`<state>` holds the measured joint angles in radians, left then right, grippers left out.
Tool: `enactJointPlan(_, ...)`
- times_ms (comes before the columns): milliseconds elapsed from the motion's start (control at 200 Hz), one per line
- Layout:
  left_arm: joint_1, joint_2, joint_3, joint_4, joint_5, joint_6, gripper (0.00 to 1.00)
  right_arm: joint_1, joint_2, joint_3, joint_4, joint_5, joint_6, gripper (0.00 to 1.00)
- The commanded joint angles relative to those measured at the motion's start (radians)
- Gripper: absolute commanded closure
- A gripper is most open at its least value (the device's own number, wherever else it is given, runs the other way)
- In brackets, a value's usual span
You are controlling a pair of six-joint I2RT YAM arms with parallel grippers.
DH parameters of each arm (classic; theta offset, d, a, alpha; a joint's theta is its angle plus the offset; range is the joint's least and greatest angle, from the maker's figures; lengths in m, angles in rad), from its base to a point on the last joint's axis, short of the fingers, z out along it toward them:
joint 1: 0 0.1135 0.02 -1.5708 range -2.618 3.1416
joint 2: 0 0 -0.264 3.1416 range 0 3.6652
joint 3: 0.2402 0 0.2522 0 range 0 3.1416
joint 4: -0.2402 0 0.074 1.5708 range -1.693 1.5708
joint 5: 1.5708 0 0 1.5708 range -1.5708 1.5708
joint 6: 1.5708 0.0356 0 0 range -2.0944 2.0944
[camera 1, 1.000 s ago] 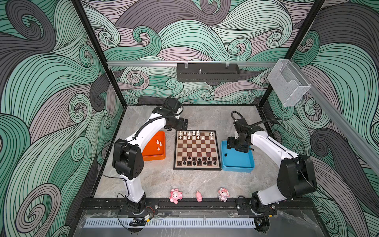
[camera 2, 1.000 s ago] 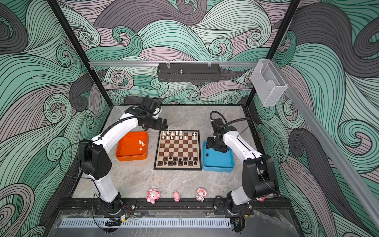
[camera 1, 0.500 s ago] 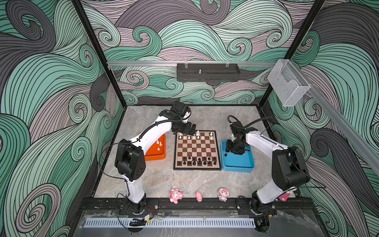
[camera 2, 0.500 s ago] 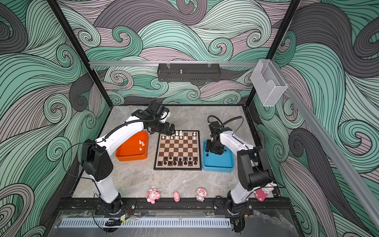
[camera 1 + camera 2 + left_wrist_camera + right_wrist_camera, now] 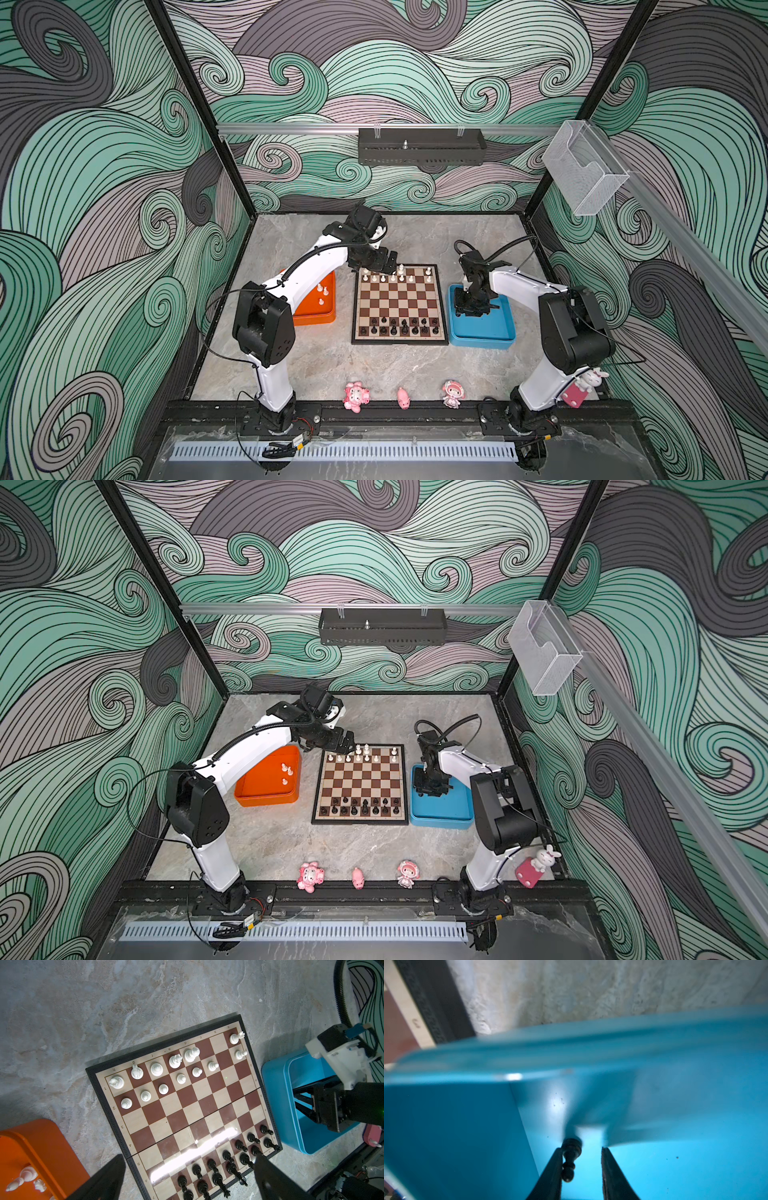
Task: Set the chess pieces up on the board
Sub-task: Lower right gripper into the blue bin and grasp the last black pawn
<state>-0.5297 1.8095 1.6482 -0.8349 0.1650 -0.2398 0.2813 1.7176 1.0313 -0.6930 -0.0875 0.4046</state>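
Observation:
The board (image 5: 400, 305) lies mid-table, with white chess pieces (image 5: 395, 276) on its two far rows and black ones (image 5: 399, 328) on its two near rows. My left gripper (image 5: 386, 266) hovers open and empty over the board's far left corner; in the left wrist view its fingers (image 5: 108, 1178) frame the black rows. My right gripper (image 5: 471, 307) reaches down into the blue tray (image 5: 482, 332). In the right wrist view a black pawn (image 5: 570, 1157) lies between the narrowed jaws of the right gripper (image 5: 581, 1167), against one finger with a gap to the other.
An orange tray (image 5: 311, 316) left of the board holds a few white pieces (image 5: 322, 293). Three pink figurines (image 5: 356, 397) stand along the front edge. A rabbit toy (image 5: 582, 388) sits by the right arm's base. A black basket (image 5: 422, 146) hangs on the back rail.
My left gripper shifted a little right, from just behind the board's far left corner to over it. My right gripper sank into the blue tray and its jaws narrowed around the black pawn.

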Motion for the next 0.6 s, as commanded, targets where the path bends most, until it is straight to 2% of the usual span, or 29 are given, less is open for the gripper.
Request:
enactJointPlan(0, -0.001, 0.007, 0.001, 0.004, -0.008, 0.001, 0.01, 0.005, 0.013, -0.007, 0.005, -0.001, 0.008, 0.69)
enactJointPlan(435, -0.001, 0.009, 0.001, 0.000, -0.016, 0.003, 0.01, 0.013, 0.027, 0.011, 0.007, -0.008, 0.003, 0.82)
enactJointPlan(595, 0.000, 0.009, 0.005, -0.008, -0.057, -0.001, 0.01, 0.021, 0.018, 0.036, -0.019, 0.003, -0.006, 0.87)
